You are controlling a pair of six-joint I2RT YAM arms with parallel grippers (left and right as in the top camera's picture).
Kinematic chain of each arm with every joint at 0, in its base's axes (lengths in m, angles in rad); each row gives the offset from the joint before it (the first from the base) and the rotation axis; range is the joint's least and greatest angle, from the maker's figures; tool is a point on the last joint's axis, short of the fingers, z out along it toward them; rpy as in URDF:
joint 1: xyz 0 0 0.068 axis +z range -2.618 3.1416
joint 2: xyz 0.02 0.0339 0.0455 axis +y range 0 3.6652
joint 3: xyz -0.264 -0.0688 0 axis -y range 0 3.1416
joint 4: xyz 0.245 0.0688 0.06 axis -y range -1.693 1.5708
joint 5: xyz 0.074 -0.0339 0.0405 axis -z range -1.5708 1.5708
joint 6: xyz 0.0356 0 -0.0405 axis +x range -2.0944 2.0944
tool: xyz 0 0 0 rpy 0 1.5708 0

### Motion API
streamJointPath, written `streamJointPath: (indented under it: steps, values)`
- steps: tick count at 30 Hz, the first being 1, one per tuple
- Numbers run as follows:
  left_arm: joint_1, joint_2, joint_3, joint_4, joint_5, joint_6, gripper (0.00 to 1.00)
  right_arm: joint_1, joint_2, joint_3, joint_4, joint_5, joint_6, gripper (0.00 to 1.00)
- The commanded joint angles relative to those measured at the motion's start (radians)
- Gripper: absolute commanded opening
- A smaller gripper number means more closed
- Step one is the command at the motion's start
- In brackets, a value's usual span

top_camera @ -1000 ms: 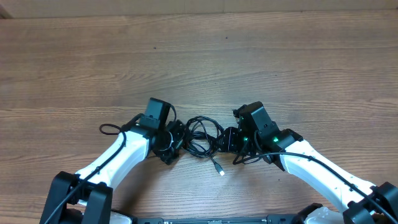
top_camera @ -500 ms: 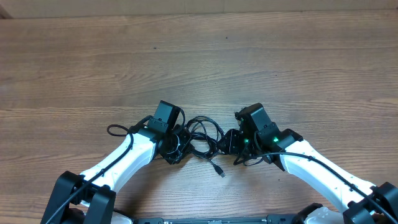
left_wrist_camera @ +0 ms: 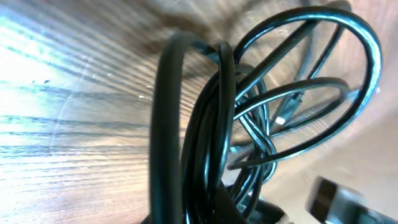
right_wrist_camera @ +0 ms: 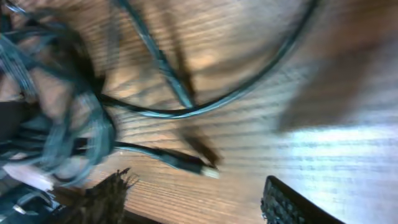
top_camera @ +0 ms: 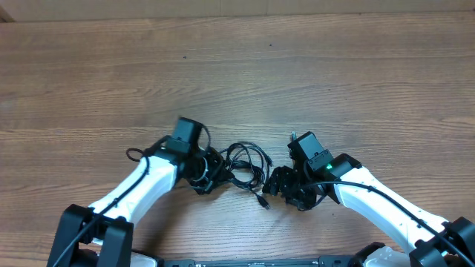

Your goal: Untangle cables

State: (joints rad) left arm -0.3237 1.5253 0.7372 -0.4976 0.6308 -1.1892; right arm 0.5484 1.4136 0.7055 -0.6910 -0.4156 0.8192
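The cables (top_camera: 245,163) lie as a knot of thin black loops on the wooden table between my two arms. One loose plug end (top_camera: 262,200) points toward the near edge. My left gripper (top_camera: 211,172) is at the knot's left side, shut on a bunch of cables (left_wrist_camera: 205,143) that fills the left wrist view and runs down into the jaws. My right gripper (top_camera: 277,184) sits just right of and below the knot, open. In the right wrist view its fingers (right_wrist_camera: 102,194) stand wide apart over bare wood, with the plug end (right_wrist_camera: 208,169) just ahead of them.
The wooden table (top_camera: 237,74) stretches far beyond the arms. Thicker black wires (top_camera: 133,154) loop off the left arm. The arm bases crowd the near edge.
My left gripper closed on the knot's left side and drew back slightly left. My right gripper opened, came off the cables and dropped toward the near edge.
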Motion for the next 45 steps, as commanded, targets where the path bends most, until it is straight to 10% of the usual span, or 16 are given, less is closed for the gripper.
streamJointPath:
  steps: [1, 11, 23, 40, 45]
  values:
    - [0.071, -0.009, 0.004, 0.001, 0.212, 0.199, 0.04, -0.006, 0.003, 0.001, 0.006, -0.008, 0.052, 0.74]
    - [0.101, -0.009, 0.004, -0.002, 0.254, 0.330, 0.04, -0.005, 0.003, 0.001, 0.074, -0.013, 0.109, 1.00]
    - [0.101, -0.009, 0.004, 0.008, 0.382, 0.330, 0.04, -0.005, 0.003, 0.001, 0.138, -0.086, 0.157, 0.98]
    - [0.102, -0.009, 0.004, 0.024, 0.244, 0.330, 0.04, -0.006, 0.003, 0.001, 0.254, -0.213, 0.047, 0.36]
    - [0.101, -0.009, 0.004, 0.021, -0.131, 0.358, 0.23, -0.006, 0.003, 0.001, 0.176, -0.129, 0.042, 0.83]
